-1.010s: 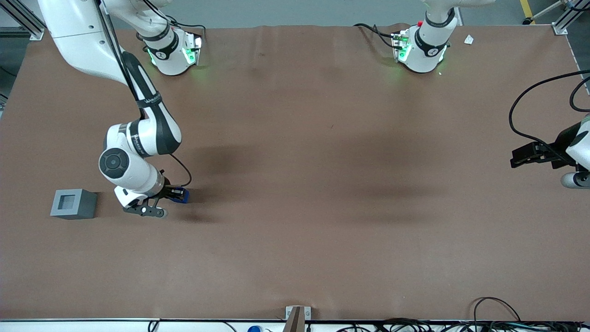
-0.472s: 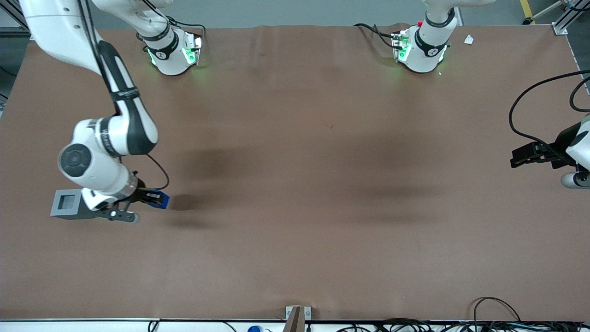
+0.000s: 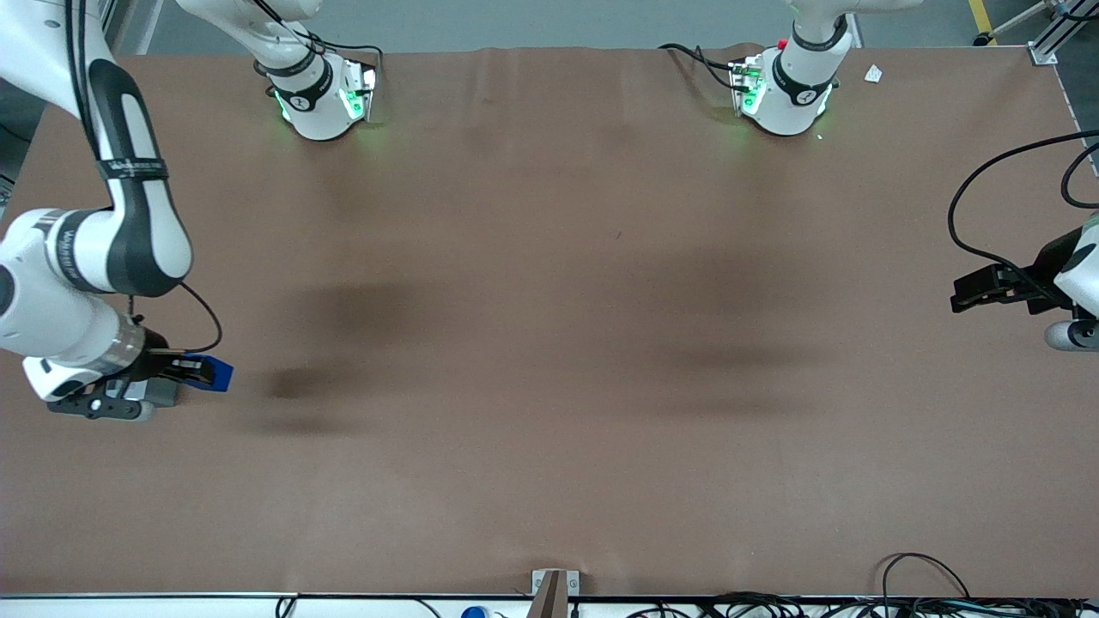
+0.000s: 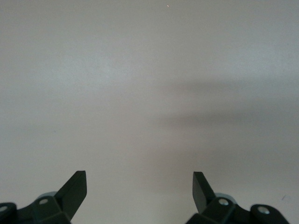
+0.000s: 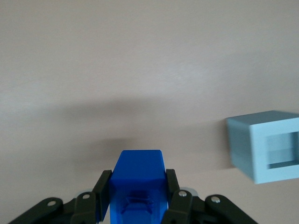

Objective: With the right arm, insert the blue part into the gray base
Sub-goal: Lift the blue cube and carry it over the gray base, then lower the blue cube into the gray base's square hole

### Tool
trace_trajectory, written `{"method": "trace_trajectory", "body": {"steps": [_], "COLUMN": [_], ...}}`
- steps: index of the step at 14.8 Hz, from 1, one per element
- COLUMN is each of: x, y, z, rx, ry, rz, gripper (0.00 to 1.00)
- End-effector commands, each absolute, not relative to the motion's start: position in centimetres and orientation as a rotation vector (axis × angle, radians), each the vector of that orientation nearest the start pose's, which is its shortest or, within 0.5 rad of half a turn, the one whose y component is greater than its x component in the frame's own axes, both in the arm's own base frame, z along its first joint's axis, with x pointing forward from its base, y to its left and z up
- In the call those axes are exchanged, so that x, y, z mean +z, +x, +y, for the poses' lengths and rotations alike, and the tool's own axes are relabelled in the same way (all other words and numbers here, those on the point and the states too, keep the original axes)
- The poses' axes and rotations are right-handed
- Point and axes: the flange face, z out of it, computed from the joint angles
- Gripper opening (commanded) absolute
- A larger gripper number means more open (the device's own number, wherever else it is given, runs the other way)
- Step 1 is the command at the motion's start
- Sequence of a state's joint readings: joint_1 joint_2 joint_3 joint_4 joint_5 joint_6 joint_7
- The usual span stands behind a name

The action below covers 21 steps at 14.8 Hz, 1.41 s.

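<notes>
My right arm's gripper (image 3: pixel 197 372) is shut on the blue part (image 3: pixel 218 375) and holds it above the brown table near the working arm's end. The wrist covers most of the gray base (image 3: pixel 162 393), so only a gray sliver shows under it in the front view. There the blue part hangs just past the base's edge, on the side toward the parked arm. In the right wrist view the blue part (image 5: pixel 138 169) sits clamped in the gripper (image 5: pixel 138 183). The gray base (image 5: pixel 268 147) stands off to one side, its square recess open.
Two arm pedestals (image 3: pixel 322 94) (image 3: pixel 786 86) stand at the table edge farthest from the front camera. The parked arm's gripper (image 3: pixel 996 287) hovers at its end of the table. A metal bracket (image 3: pixel 554 588) and cables (image 3: pixel 927 584) lie along the nearest edge.
The right arm has swung toward the working arm's end of the table with the blue part held. Its wrist now covers the gray base, which stood in plain view a second ago.
</notes>
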State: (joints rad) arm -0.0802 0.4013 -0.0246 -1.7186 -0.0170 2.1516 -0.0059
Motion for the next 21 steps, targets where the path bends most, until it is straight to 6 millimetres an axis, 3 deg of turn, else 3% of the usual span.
{"method": "trace_trajectory", "body": {"steps": [1,13,21], "x": [37.5,38.7,38.1], "y": [65.7,64.2,63.4], "z": [-9.4,-19.8,-23.1], "rx": [-0.082,-0.153,-0.156], "ry": [-3.144,-3.114,-3.119], "rz": [0.091,-0.007,-0.036], "gripper": [0.01,0.00,0.00]}}
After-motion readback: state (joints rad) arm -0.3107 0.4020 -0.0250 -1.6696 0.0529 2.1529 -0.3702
